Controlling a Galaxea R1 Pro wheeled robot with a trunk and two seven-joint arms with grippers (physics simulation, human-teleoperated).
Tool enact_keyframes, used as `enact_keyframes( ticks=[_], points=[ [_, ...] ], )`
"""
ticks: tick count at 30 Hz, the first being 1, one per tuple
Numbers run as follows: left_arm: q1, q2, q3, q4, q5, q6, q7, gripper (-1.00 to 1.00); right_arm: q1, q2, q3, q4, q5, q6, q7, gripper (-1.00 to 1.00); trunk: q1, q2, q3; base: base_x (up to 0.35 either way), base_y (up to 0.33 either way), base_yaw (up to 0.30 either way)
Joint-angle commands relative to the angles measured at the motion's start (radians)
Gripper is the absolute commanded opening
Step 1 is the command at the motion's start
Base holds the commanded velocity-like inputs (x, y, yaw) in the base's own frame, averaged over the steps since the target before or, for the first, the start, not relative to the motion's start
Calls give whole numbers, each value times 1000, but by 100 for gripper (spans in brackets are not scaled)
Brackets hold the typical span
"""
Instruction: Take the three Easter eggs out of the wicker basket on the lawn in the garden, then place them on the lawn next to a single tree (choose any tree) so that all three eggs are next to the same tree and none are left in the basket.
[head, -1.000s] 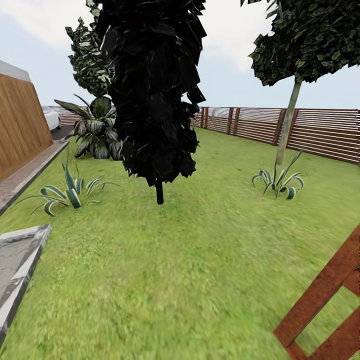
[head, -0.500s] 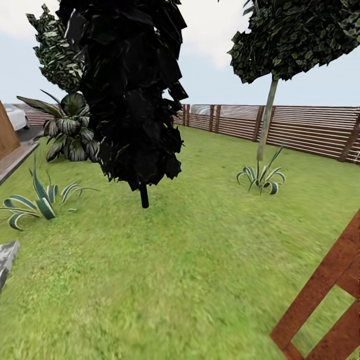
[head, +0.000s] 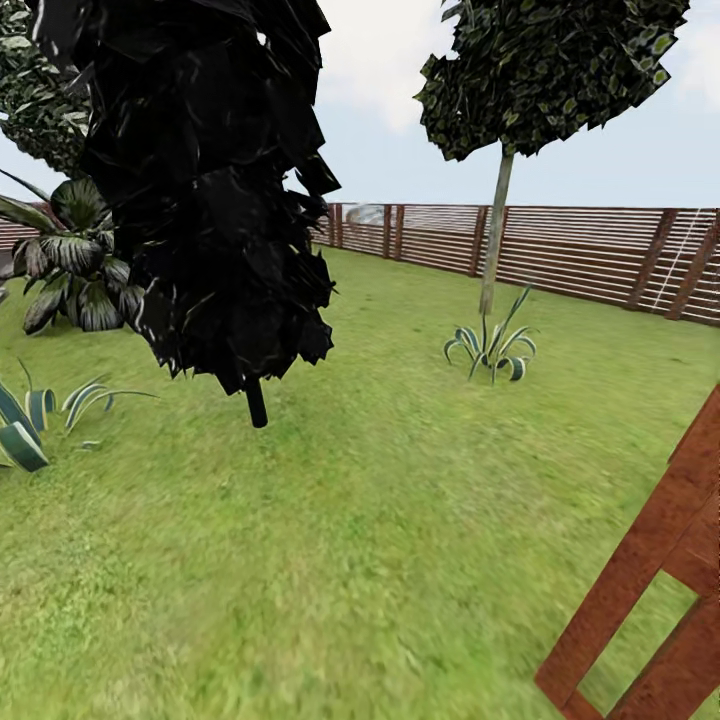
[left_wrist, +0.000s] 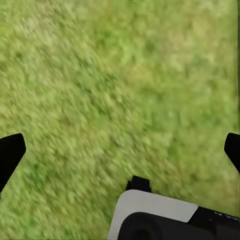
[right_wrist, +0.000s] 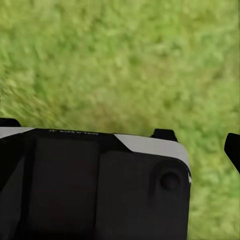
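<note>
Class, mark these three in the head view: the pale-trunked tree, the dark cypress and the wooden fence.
tree (head: 494, 240), head view, on the middle of its pale trunk.
dark cypress (head: 215, 190), head view, on the black foliage.
wooden fence (head: 580, 255), head view, on the horizontal slats right of the trunk.

bright even daylight, blurred grass

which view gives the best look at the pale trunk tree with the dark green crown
The head view: the tall tree with a pale grey-beige trunk and dark green leafy crown stands on the bright green lawn before the brown slatted fence. Both wrist views look down at grass, giving no look at the tree.
</note>
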Motion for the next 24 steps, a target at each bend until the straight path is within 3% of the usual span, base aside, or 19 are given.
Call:
enact_keyframes(
  ticks=[1, 24],
  points=[
    [-1, 0, 1, 1, 0, -3, 1, 100, -1, 0, 6, -1, 2, 5, -6, 100, 1, -2, -3, 313, 119, -224],
    [-1, 0, 1, 1, 0, -3, 1, 100, -1, 0, 6, -1, 2, 5, -6, 100, 1, -2, -24, 308, 161, -224]
  ],
)
